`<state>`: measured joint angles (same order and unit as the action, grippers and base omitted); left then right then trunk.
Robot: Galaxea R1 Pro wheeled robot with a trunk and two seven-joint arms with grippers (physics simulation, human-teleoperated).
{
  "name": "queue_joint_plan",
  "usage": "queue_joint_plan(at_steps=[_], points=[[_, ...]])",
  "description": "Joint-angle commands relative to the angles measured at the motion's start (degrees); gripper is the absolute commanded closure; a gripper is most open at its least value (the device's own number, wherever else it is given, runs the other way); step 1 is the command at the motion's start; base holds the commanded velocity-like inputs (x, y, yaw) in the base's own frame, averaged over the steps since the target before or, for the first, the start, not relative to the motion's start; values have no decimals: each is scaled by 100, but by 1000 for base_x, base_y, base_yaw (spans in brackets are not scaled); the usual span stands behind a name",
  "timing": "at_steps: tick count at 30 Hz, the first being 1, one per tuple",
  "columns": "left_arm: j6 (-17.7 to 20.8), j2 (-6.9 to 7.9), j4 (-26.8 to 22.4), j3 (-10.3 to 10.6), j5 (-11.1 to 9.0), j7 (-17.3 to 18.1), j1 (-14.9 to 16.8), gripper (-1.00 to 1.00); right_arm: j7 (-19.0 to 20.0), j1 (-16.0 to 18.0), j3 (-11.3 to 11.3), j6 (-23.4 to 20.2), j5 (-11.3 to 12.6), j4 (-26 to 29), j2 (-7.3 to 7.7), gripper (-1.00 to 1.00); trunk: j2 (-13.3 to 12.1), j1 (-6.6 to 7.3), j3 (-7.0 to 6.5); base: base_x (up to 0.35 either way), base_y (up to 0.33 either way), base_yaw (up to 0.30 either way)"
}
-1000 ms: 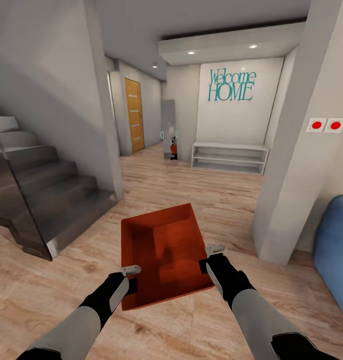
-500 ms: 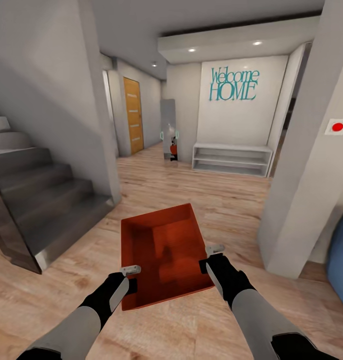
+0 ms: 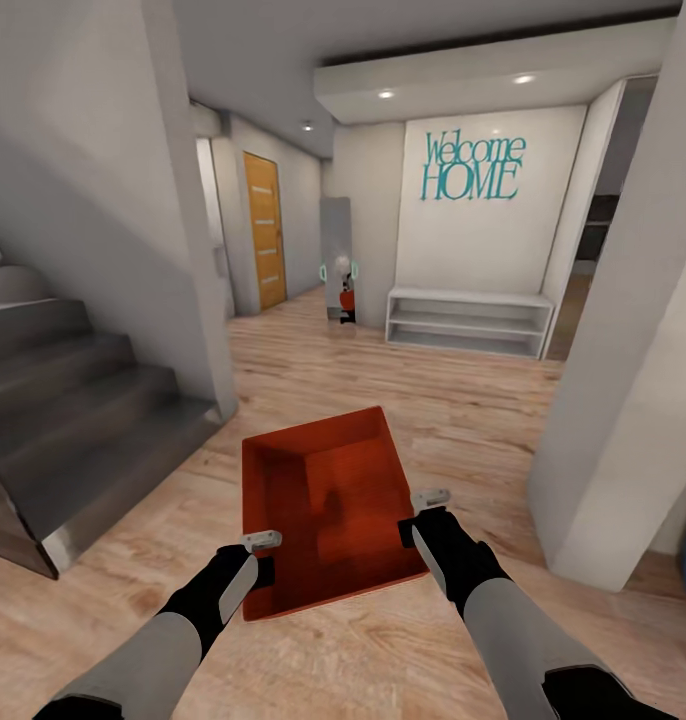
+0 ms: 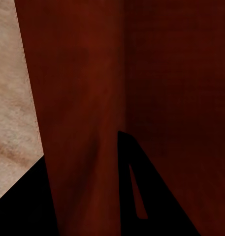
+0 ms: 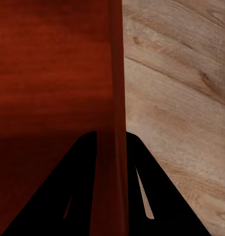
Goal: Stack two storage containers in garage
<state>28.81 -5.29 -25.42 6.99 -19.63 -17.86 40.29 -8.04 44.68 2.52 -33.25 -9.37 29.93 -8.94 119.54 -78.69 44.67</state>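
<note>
Storage container (image 3: 328, 505), one orange-red bin, is held in front of the robot above the light wood plank floor (image 3: 423, 400). In the head view the left tool (image 3: 264, 556) grips the container's left wall near its near corner, and the right tool (image 3: 417, 513) grips the right wall. Ahead is a hallway with a white wall carrying the teal words "Welcome HOME" (image 3: 473, 168), a low white shelf (image 3: 469, 322) under it, a wooden door (image 3: 265, 230) further left, and a grey staircase (image 3: 73, 400) at the left side. A white pillar (image 3: 623, 380) stands at the right.

In the left wrist view, the container wall (image 4: 82, 123) passes between the two dark fingers (image 4: 142, 196), which are clamped on it; wood floor shows beside it.

In the right wrist view, the thin red wall (image 5: 116, 123) stands between the two dark fingers (image 5: 156, 196), so this tool is also closed on the container, with the plank floor on the outer side.
</note>
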Motion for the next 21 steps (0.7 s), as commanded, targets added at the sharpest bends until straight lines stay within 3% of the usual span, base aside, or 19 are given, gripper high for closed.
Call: queue_joint_plan(at_steps=[1, 21], points=[[-7, 37, 2, -31, -76, 1, -4, 100, 100, 9, -24, 29, 522, 12, 6, 100, 0, 0, 0, 337, 0, 0], [-7, 37, 2, -31, -76, 1, -4, 100, 100, 9, -24, 31, 515, 12, 6, 100, 0, 0, 0, 336, 0, 0]])
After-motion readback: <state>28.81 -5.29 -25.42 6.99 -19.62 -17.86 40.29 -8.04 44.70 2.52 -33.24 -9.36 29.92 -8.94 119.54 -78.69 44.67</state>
